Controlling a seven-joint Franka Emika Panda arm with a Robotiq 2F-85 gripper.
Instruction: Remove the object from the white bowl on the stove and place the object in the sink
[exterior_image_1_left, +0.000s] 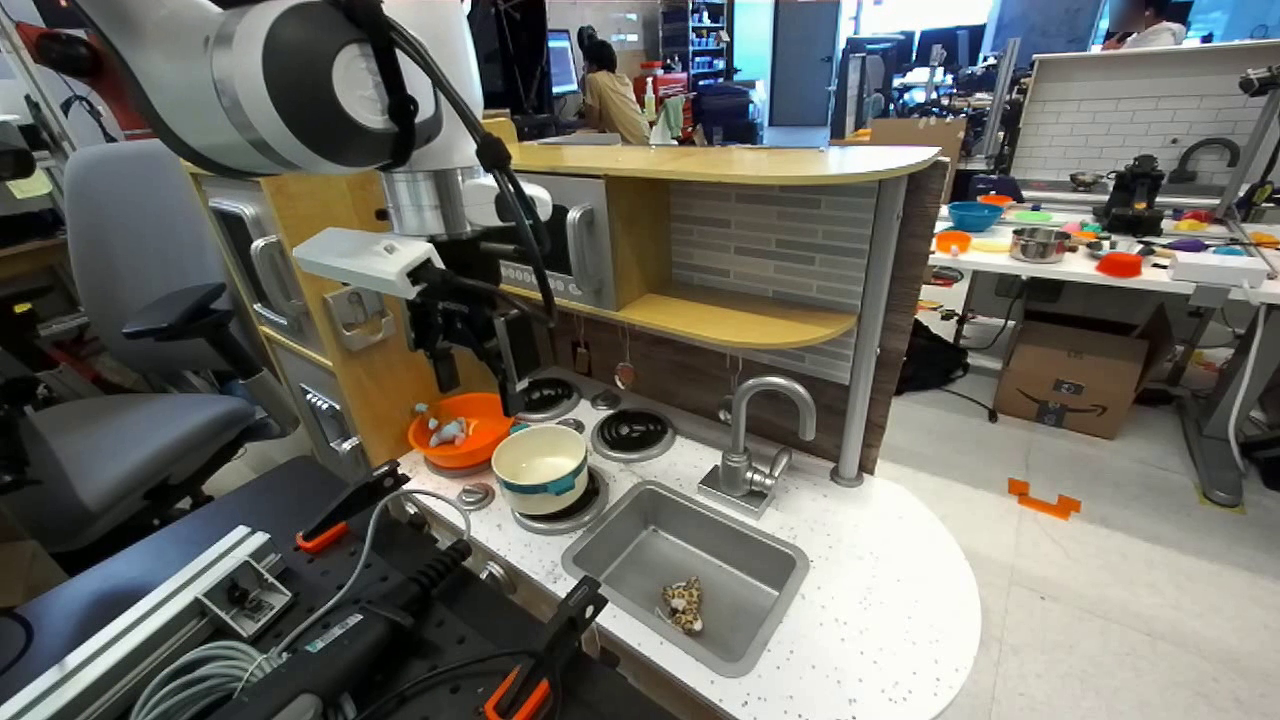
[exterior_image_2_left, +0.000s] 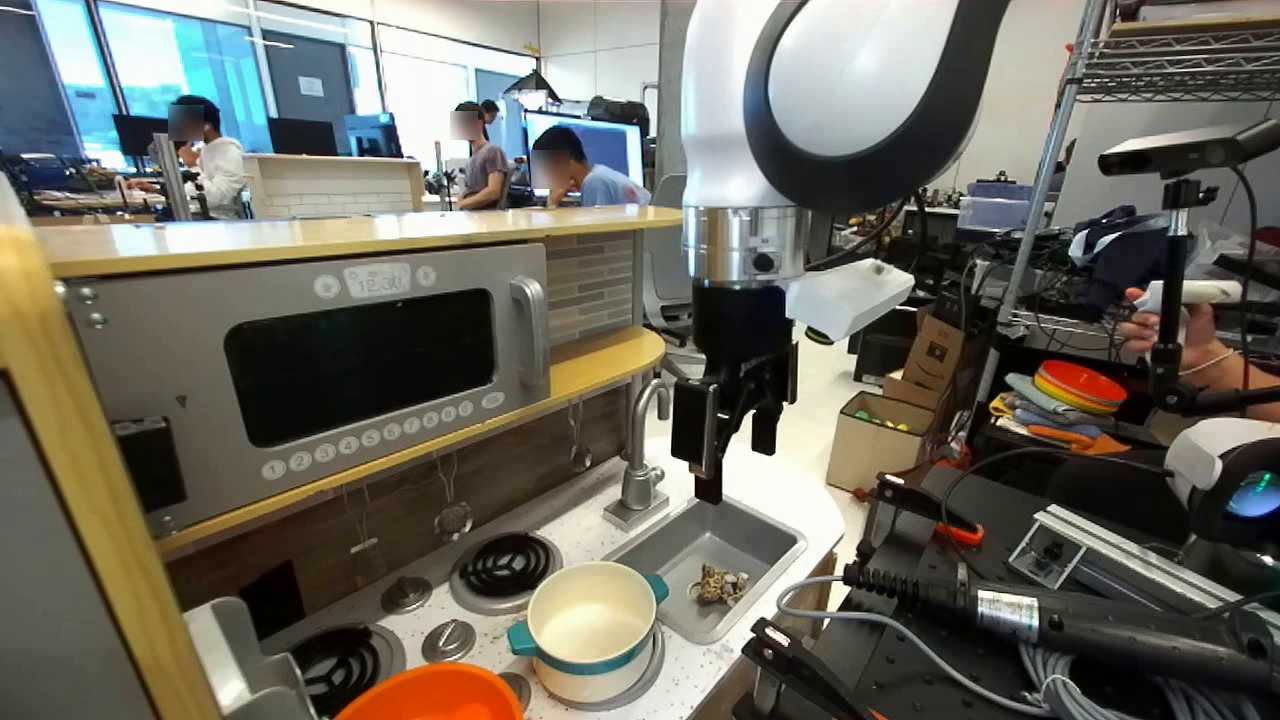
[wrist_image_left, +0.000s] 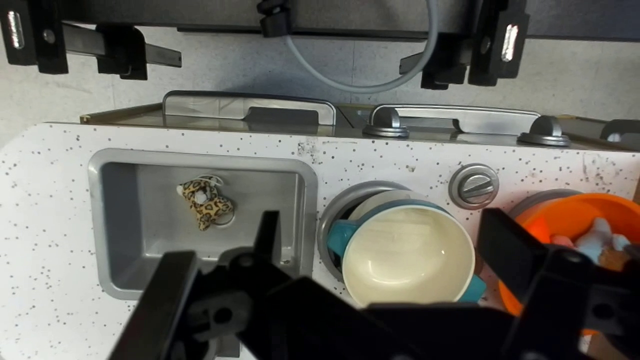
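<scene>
The object, a small tan leopard-print plush, lies on the floor of the grey sink (exterior_image_1_left: 690, 530) in all views: the object (exterior_image_1_left: 683, 605), (exterior_image_2_left: 720, 585), (wrist_image_left: 205, 200). The white bowl (exterior_image_1_left: 540, 475) has a teal band and handles and stands on a burner of the stove (exterior_image_1_left: 633, 434) beside the sink. Nothing shows inside the bowl (wrist_image_left: 405, 250) in the wrist view; its near edge is hidden by the gripper. My gripper (exterior_image_1_left: 481, 390) is open and empty, well above the countertop. In the wrist view its fingers (wrist_image_left: 381, 220) appear on either side of the bowl.
An orange bowl (exterior_image_1_left: 480, 435) with a grey-blue plush (exterior_image_1_left: 450, 432) stands beside the white bowl. A curved silver faucet (exterior_image_1_left: 740, 430) rises behind the sink. A microwave (exterior_image_2_left: 360, 360) and wooden shelf (exterior_image_1_left: 740, 320) overhang the counter's back. A black table with cables (exterior_image_1_left: 400, 620) lies in front.
</scene>
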